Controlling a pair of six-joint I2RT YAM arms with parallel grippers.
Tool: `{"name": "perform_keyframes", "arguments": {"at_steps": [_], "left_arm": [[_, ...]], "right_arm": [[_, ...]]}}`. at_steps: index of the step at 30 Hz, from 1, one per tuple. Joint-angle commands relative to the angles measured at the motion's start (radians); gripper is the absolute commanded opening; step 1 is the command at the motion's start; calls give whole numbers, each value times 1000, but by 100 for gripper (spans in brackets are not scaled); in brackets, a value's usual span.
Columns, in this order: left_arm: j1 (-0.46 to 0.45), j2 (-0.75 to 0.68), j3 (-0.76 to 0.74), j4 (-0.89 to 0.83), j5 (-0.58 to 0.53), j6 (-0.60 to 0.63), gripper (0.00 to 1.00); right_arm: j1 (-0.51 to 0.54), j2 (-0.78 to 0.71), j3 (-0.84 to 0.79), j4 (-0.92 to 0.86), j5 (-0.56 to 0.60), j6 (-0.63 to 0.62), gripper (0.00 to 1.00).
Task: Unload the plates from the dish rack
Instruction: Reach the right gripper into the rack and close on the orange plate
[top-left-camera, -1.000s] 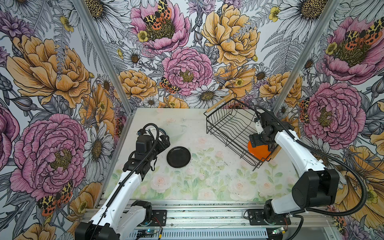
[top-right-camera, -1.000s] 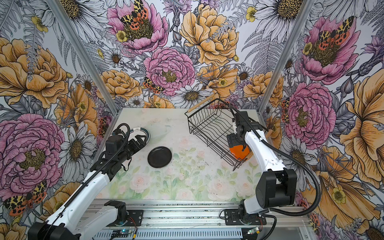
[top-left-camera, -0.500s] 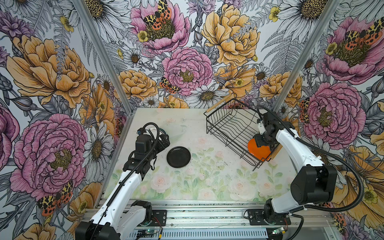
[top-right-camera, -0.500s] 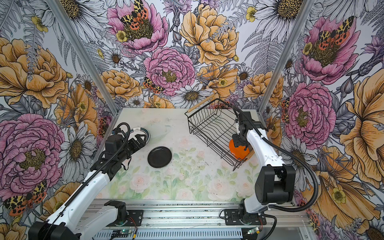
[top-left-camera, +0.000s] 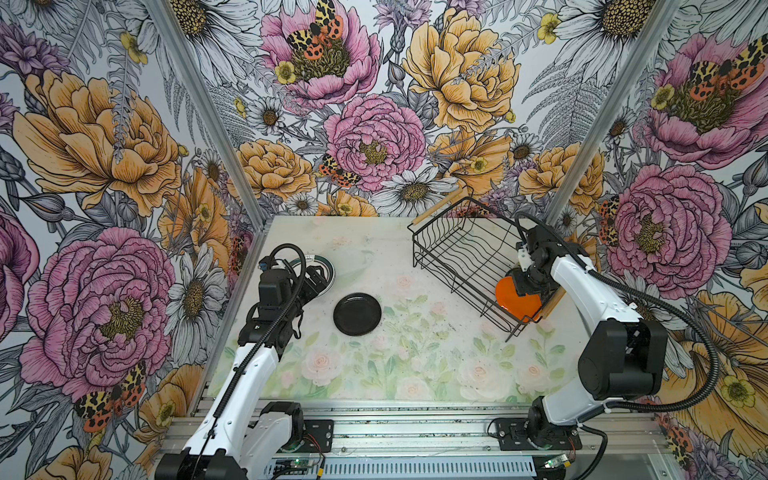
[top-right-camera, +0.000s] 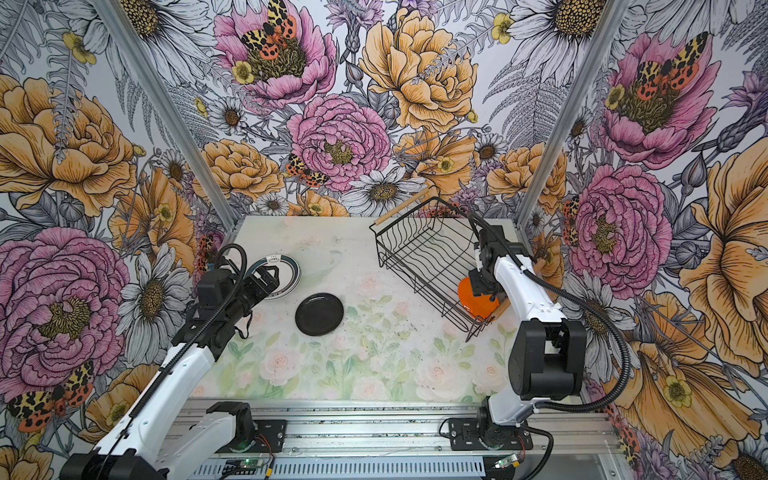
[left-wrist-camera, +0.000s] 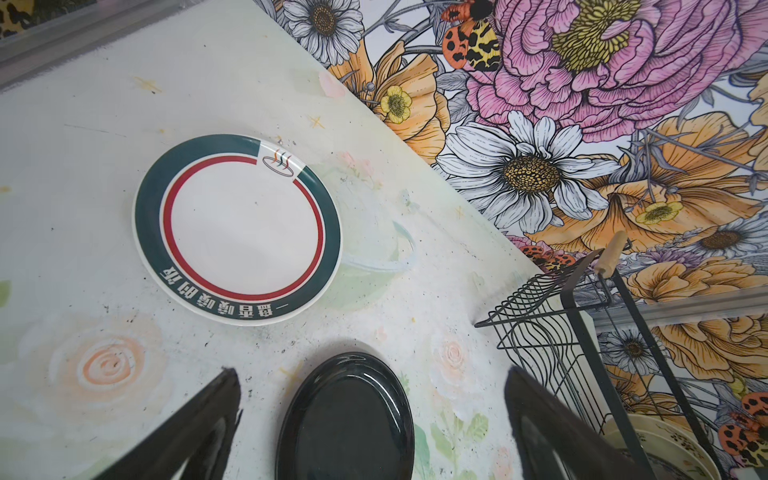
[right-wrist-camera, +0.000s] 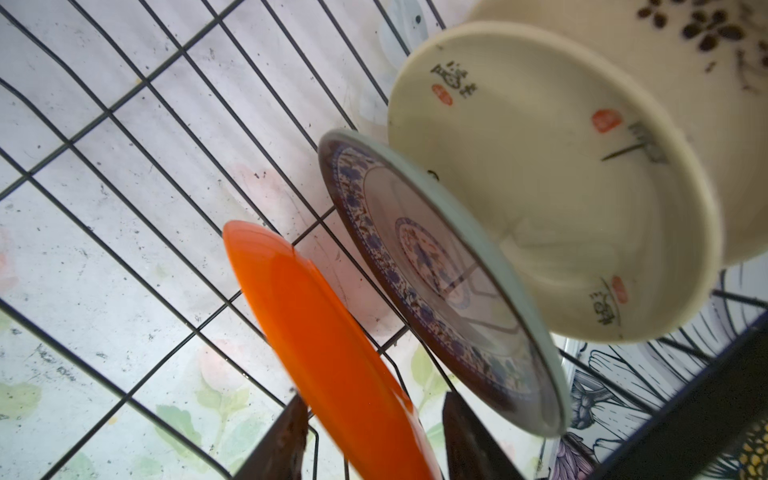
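Orange plate: standing glossy and plain, right of frame, in the dish rack.
Right gripper: straddling its rim, unclamped.
Left gripper: gaping wide.

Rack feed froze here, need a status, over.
Left gripper open, empty. Right gripper open, astride orange plate in rack. Patterned plate close beside it.

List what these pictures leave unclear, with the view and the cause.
- Whether the fingers of the right gripper pinch the orange plate: right wrist view, edge cuts them off, plate blurred.
- The patterned plate and cream plate: both top views, right arm hides them.
- The green-rimmed plate: top view, left gripper covers part.
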Motion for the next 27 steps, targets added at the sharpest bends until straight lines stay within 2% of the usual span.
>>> {"name": "perform_keyframes", "arguments": {"at_steps": [1,8,14,22,25,27], "left_arm": [[18,-25,-9,25,-14,26,99],[34,-21,-35,90,17,37,99],[42,11,-29,88,10,32,99],[45,27,-35,94,12,29,99],[48,35,-33,91,4,22,99],[48,42,-30,84,0,19,99]], "right_arm": [[-1,23,-10,0,-16,-8,50],[-2,49,-21,12,-32,-16,46],[-1,48,-27,14,-48,-19,38],[0,32,-34,17,-69,-32,27],[1,23,-40,20,-85,-43,18],[3,17,-39,20,-94,-43,17]]}}
